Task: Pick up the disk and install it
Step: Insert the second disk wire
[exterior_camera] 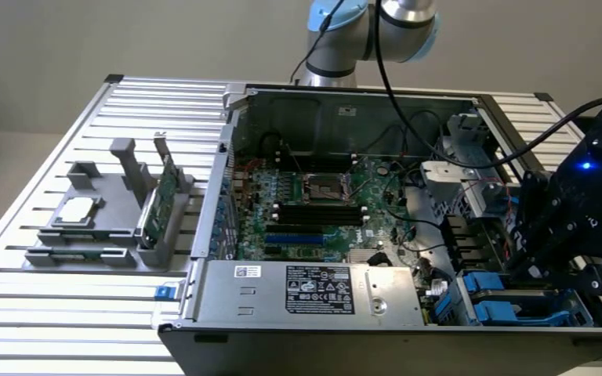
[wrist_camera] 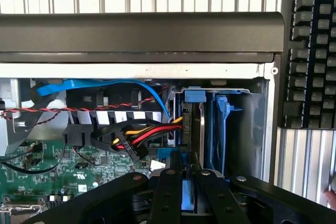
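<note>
Narrow drive bay beside grey metal case wall (wrist_camera: 265,129), bundled red, yellow and black cables (wrist_camera: 137,132) crowding adjacent side, blue plastic carrier (wrist_camera: 223,129) occupying slot.

Matt black metal hand (wrist_camera: 182,192), blue plastic disk (wrist_camera: 187,195) carrier, ribbed alu table (exterior_camera: 50,298).

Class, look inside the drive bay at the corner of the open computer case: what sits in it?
Blue plastic carriers stand upright in the bay, with the gripper above one. Whatever the carriers hold is covered by their frames and the gripper.
</note>
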